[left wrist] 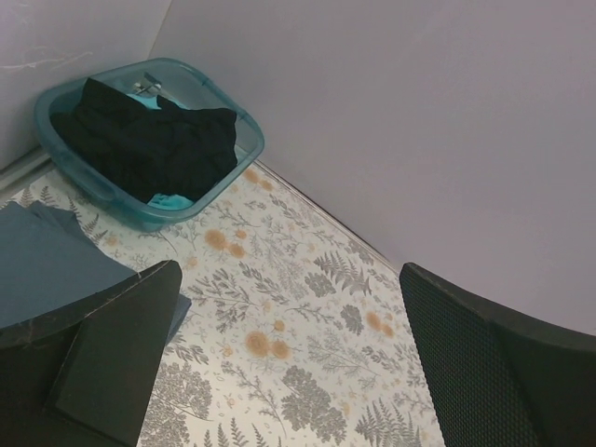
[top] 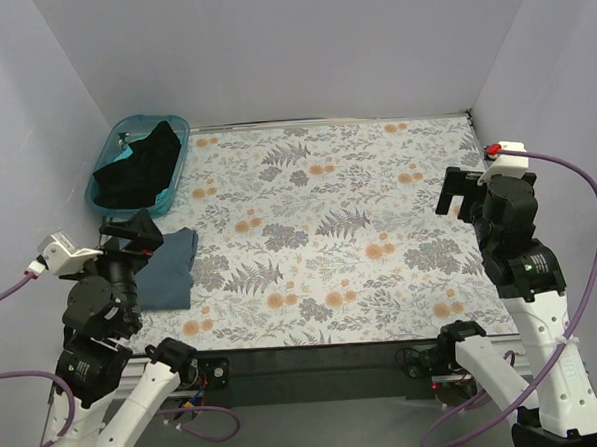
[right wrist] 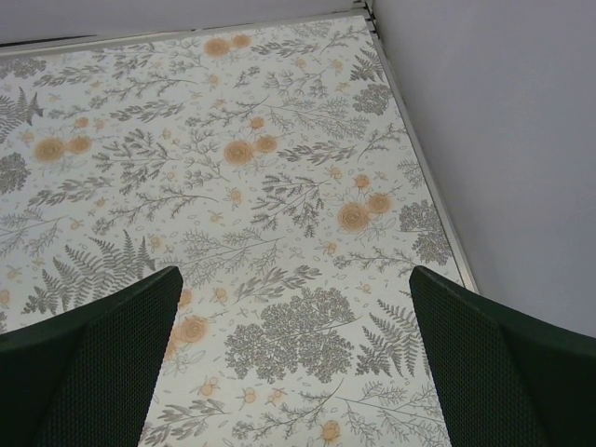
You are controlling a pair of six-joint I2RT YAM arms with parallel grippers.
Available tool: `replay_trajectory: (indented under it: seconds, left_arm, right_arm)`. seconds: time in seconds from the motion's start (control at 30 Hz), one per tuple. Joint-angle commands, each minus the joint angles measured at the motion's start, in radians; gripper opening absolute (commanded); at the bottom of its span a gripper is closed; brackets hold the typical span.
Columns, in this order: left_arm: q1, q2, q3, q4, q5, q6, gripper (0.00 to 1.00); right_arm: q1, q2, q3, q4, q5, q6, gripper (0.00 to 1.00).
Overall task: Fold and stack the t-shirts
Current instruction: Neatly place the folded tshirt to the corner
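A slate blue-grey t-shirt (top: 168,270) lies folded flat at the left edge of the floral table; it also shows in the left wrist view (left wrist: 47,265). A black t-shirt (top: 138,169) lies crumpled in the teal basket (top: 179,127) at the back left, also seen from the left wrist (left wrist: 149,140). My left gripper (top: 131,232) is open and empty, raised above the folded shirt. My right gripper (top: 462,190) is open and empty, raised over the table's right side.
The teal basket (left wrist: 240,177) stands in the back left corner against the wall. White walls close in the table (top: 339,231) on the left, back and right. The right wrist view shows only the floral tablecloth (right wrist: 279,186) and the back and right walls.
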Motion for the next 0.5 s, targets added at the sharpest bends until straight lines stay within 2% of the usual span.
replay_trajectory:
  seconds: [0.0, 0.17, 0.47]
  left_arm:
    - [0.001, -0.005, -0.038, 0.01, -0.042, -0.01, 0.98]
    - [0.001, -0.016, -0.103, 0.039, -0.067, -0.01, 0.98]
    - [0.001, 0.033, -0.123, 0.106, -0.075, 0.018, 0.98]
  right_arm:
    - [0.003, -0.01, -0.004, 0.097, 0.0, -0.007, 0.98]
    - [0.002, -0.045, -0.041, 0.17, -0.023, -0.01, 0.98]
    - [0.003, -0.037, -0.042, 0.223, -0.062, -0.028, 0.98]
